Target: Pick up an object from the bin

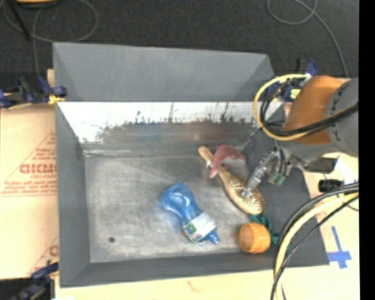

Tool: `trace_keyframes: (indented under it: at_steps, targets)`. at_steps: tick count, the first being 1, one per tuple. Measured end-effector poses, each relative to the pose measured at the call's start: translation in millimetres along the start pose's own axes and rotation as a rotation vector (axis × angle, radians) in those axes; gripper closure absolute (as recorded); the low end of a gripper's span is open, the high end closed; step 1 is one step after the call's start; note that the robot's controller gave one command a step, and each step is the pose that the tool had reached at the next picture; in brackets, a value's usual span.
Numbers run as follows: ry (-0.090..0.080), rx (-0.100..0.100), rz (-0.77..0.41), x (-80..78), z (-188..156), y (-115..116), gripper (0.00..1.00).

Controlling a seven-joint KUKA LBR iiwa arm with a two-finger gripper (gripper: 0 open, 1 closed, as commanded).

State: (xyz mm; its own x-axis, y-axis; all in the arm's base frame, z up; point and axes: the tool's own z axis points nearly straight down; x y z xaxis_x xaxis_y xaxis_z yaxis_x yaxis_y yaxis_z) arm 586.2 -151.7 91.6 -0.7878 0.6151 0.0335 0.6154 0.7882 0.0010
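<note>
Since the task names no thing, the likely choice is whatever lies nearest the gripper. Towards the front wall of the bin (72, 186), near the middle of its floor, lies a crumpled blue bottle (186, 212) with a white and green label, well apart from the arm. To its right a wooden hairbrush (232, 183) lies slantwise, handle towards the back wall, with a pink thing (224, 157) across the handle. The gripper (257, 180) hangs over the brush's bristled head, near the right wall. I cannot tell whether it is released or clenched, or whether it touches the brush. An orange round thing (254, 238) sits in the front right corner. To do this step well, I judge it should close across the brush's narrow width, clear of the pink thing.
</note>
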Motion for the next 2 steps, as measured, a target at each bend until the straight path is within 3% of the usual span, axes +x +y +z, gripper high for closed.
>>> trace_keyframes:
  at_steps: [2]
  targets:
    - [-0.024, 0.001, -0.004, -2.0, -24.6, 0.0, 1.00]
